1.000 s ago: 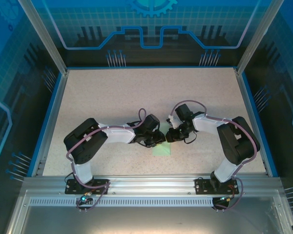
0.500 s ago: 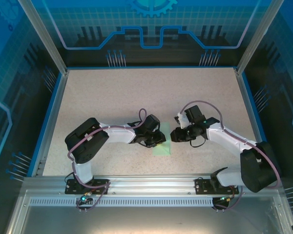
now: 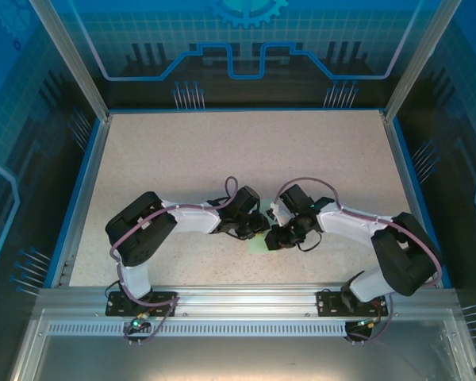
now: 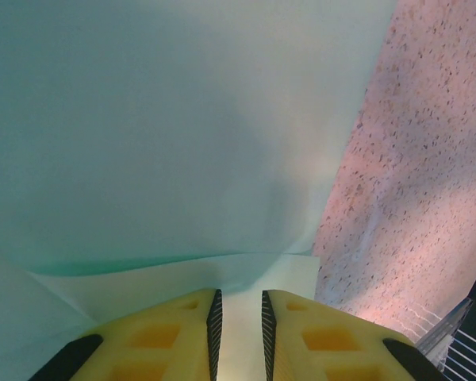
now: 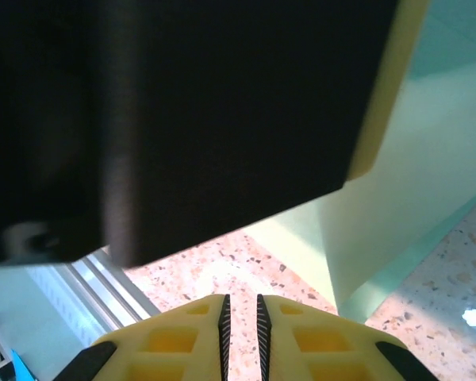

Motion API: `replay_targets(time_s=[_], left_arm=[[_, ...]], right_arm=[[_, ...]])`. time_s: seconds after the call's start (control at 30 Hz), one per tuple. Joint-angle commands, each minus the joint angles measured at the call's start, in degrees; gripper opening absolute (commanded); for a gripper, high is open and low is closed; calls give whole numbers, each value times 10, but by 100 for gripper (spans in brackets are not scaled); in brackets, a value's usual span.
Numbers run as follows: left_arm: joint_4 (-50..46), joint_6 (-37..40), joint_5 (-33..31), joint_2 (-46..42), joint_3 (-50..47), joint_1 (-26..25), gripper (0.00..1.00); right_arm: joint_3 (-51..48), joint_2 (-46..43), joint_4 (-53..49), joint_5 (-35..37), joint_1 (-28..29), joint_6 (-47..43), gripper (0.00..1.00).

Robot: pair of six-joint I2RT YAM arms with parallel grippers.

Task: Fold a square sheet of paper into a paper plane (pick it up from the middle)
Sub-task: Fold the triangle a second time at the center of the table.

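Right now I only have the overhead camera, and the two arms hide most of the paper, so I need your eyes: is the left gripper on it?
Observer: In the left wrist view, paper shows in the thin gap of the left gripper; pinched or not, I can't tell.
Operator: Is it lying flat?
Observer: No. A big flap looks lifted ahead of those fingers, over a paler lower layer.
Operator: And the right gripper?
Observer: Its wrist view shows bare table just ahead of its fingertips; the paper's folded edge lies off to one side, not between them.
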Motion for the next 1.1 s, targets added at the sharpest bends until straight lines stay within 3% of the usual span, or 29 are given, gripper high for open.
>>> replay_targets(time_s=[0.0,0.2,0.57,1.07], left_arm=[[8,-4,-14,-3,-6,-5,25],[6,-3,-13,-4,-6,-5,25],[11,0,-13,-10,-7,-5,26],[82,-4,-16,-53,-52,-5,42]], right_arm=[[-4,11,7,22,7,11,20],[0,24,0,59,-3,13,19],[-10,36,5,57,-27,11,19],[-14,48,14,59,-28,18,20]])
